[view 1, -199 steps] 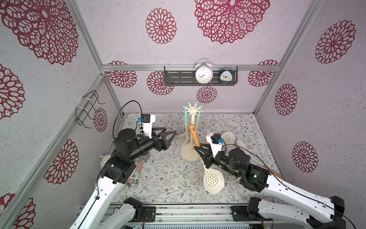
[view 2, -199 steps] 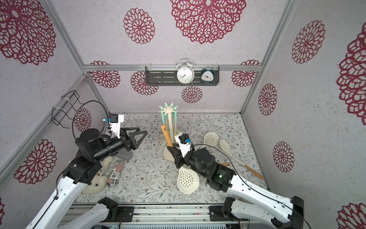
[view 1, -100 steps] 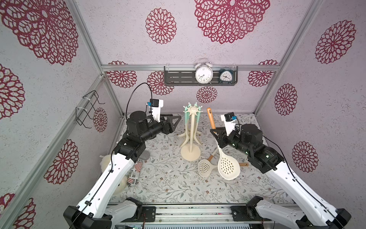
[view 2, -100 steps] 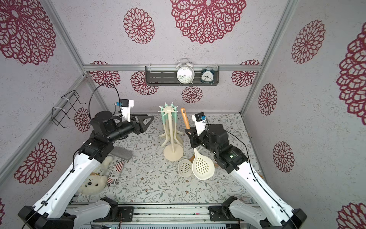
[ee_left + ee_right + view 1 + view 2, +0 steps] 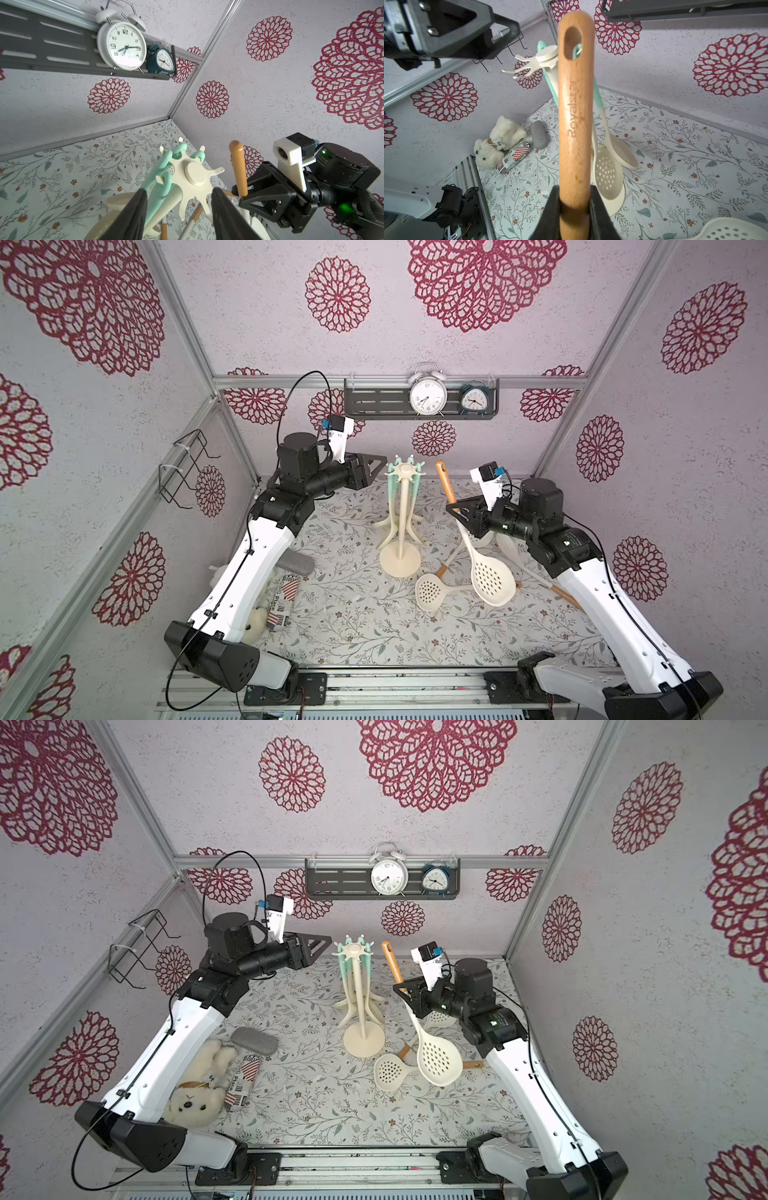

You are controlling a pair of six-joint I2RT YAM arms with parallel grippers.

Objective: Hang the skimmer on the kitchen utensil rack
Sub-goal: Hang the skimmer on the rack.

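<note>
Stiff and likely light, the skimmer (image 5: 575,124) is clenched by the right gripper (image 5: 574,195) low on its slick wooden handle, hole free beyond the jaws; the left gripper (image 5: 178,190) gapes just short of the kitchen utensil rack (image 5: 193,172).

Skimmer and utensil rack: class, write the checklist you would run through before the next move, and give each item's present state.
1. Grip: right pincer shut on the skimmer handle: ok.
2. The hanging hole is unobstructed: ok.
3. The kitchen utensil rack stands upright on its base: ok.
4. A bare hook faces the skimmer: ok.
5. Hole over a hook: not ok; the handle stands beside the crown, apart from it.
6. Rack steadied by the left pincer: not ok; its jaws are open at the crown.
</note>
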